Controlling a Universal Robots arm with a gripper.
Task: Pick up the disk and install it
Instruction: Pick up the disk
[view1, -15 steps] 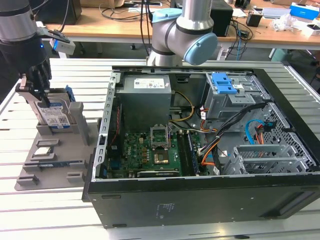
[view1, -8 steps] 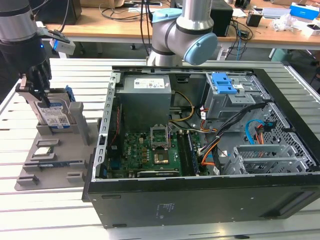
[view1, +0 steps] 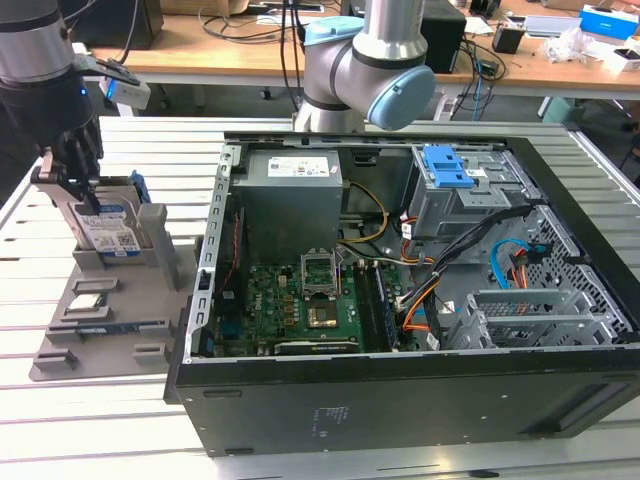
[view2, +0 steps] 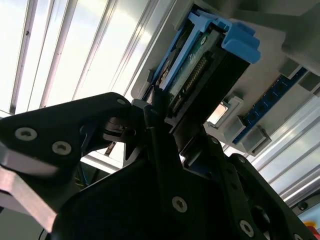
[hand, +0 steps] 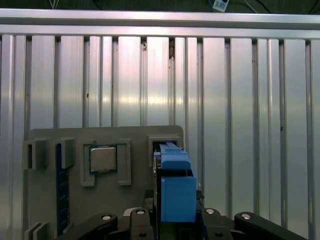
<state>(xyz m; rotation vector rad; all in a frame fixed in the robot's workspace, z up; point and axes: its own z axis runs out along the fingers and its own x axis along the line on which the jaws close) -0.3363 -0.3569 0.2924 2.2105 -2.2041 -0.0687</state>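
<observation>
- Table (view1: 100, 440): ribbed metal slats that carry everything below.
- Computer case (view1: 400, 400): black, lying open at centre and the exterior view's right. Inside are a green board (view1: 290, 300), a grey power box (view1: 290, 190), a blue latch (view1: 447, 168) at the far right, and loose cables.
- Holder (view1: 100, 350): a grey slotted tray at the exterior view's left, just beside the case. A small square chip (view1: 88, 303) lies flat in one pocket.
- Disk (view1: 110, 228): stands upright on its edge in a slot at the far end of the holder.
  - Its silver-grey metal body has a white-and-blue label facing the near side, and blue plastic rails run along its edges.
  - The first wrist view shows it edge-on as a blue block (hand: 175, 192), a little apart from the chip (hand: 103, 159).
  - The second wrist view shows its connector end (view2: 197, 70).
- Gripper (view1: 78, 190): black, its fingers pressed against the two flat faces of the disk near its upper end, pinching it.
- Arm (view1: 370, 70): grey with pale blue caps, far behind the case.
- Desks (view1: 200, 50): cluttered, along the far edge.
- Hard to make out:
  - The disk's lower edge is sunk in the slot.
  - The label's print is too small to tell.
  - The arm is cut off at the top.
</observation>
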